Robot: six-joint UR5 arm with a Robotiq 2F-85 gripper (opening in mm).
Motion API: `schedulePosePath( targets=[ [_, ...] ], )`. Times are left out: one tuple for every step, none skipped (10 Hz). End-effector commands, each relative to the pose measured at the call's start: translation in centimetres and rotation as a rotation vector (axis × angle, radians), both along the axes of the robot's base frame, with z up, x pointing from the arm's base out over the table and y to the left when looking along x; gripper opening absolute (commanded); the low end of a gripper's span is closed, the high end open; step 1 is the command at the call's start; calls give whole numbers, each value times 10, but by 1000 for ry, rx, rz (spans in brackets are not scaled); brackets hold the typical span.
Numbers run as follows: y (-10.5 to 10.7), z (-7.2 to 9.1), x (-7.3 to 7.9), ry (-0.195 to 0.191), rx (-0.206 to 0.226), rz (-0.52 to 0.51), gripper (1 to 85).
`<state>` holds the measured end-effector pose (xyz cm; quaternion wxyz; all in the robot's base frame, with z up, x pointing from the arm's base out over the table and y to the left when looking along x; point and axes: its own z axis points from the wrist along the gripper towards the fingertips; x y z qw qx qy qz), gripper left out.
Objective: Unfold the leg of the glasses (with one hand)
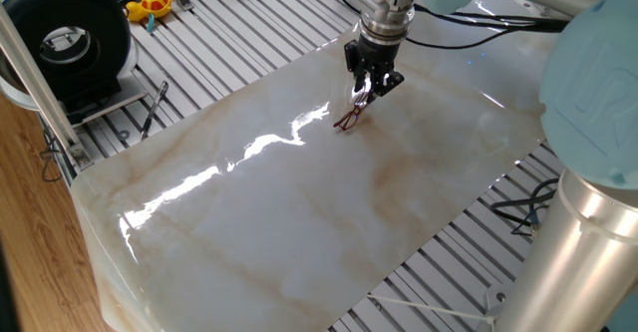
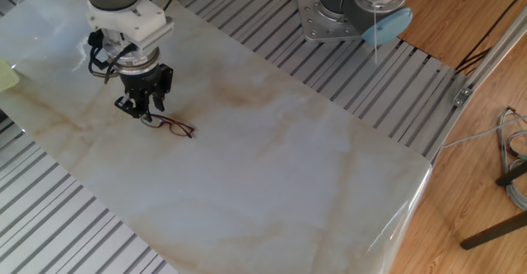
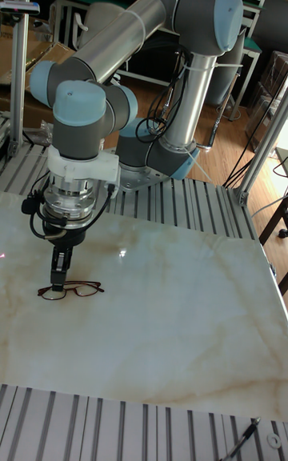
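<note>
The glasses (image 1: 347, 120) (image 2: 175, 127) (image 3: 78, 290) are small, with thin reddish rims, and lie on the marble slab (image 1: 299, 222). My gripper (image 1: 365, 95) (image 2: 146, 116) (image 3: 57, 284) points straight down at one end of the glasses. Its dark fingers stand about half open there, and they are not pinched on the thin leg at that end. In the tall fixed view the fingers meet the left end of the frame. The lenses rest on the slab beside the fingers.
A dark pen-like tool (image 1: 155, 108) lies on the slatted table left of the slab. A black round device (image 1: 65, 35) and a yellow toy (image 1: 150, 5) sit at the far left. The arm's base (image 2: 350, 11) stands beyond the slab. Cables (image 1: 523, 212) hang at the right.
</note>
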<state>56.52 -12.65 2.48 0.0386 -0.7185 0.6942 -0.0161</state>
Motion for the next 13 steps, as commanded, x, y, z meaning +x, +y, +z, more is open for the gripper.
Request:
schedulePosePath(
  targets=[
    [5,0,2,-6,23,-20,370],
    [5,0,1,-3,25,-20,370],
    [7,0,0,1,28,-21,370],
    [8,0,0,1,31,-24,360],
    [8,-1,0,1,31,-24,350],
    [9,0,0,1,31,-27,350],
    [10,-1,-1,1,35,-32,343],
    [11,-1,0,0,37,-36,340],
    [11,0,0,0,37,-38,337],
    [12,0,0,0,39,-39,333],
    [12,0,0,-1,41,-44,320],
    [12,0,1,-3,41,-47,313],
    [13,0,1,-2,41,-50,297]
  ],
)
